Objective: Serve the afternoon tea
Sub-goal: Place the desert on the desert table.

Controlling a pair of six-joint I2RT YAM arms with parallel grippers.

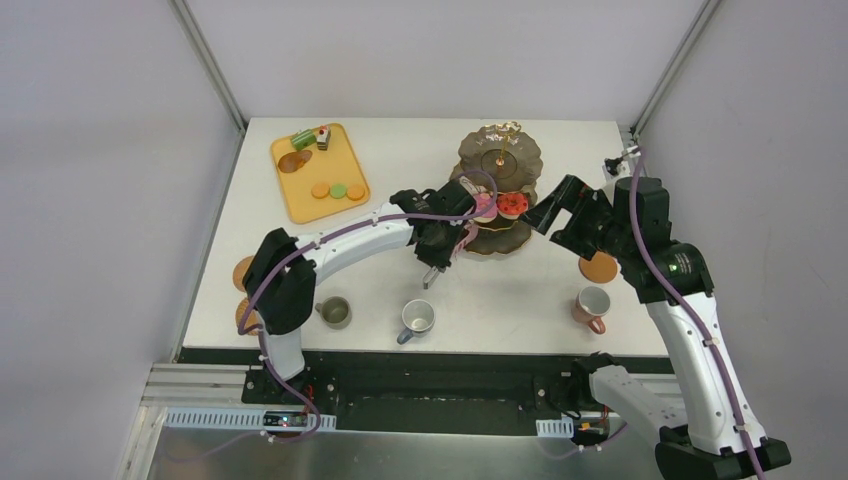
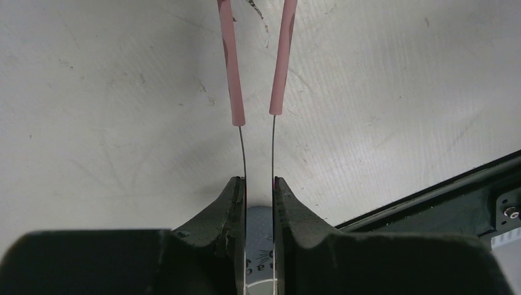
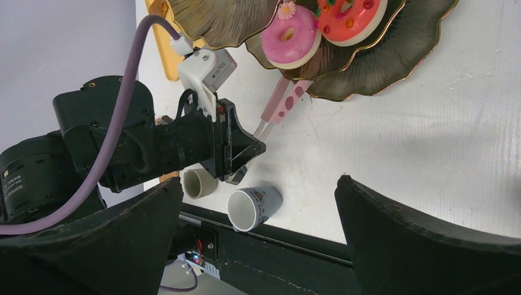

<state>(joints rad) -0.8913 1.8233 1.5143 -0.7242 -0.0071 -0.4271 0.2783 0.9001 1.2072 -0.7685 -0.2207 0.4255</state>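
Observation:
The dark gold-rimmed three-tier stand (image 1: 495, 160) holds a pink doughnut (image 1: 484, 207) and a red doughnut (image 1: 512, 205); both also show in the right wrist view, pink (image 3: 289, 38) and red (image 3: 347, 18). My left gripper (image 1: 437, 255) is shut on the metal part of the pink-handled tongs (image 2: 232, 74), whose arms stand apart with nothing between them. The tongs (image 3: 284, 103) reach toward the stand's lower rim. My right gripper (image 1: 545, 215) is open and empty just right of the stand. Orange macarons (image 1: 320, 190) and a green macaron (image 1: 338, 189) lie on the tray.
The yellow-orange tray (image 1: 300, 205) at the back left also carries small cakes (image 1: 312, 137). An olive mug (image 1: 335, 312), a grey-blue mug (image 1: 418, 318) and a pink mug (image 1: 592, 305) stand near the front edge. Brown coasters lie at the right (image 1: 598, 268) and left (image 1: 243, 272).

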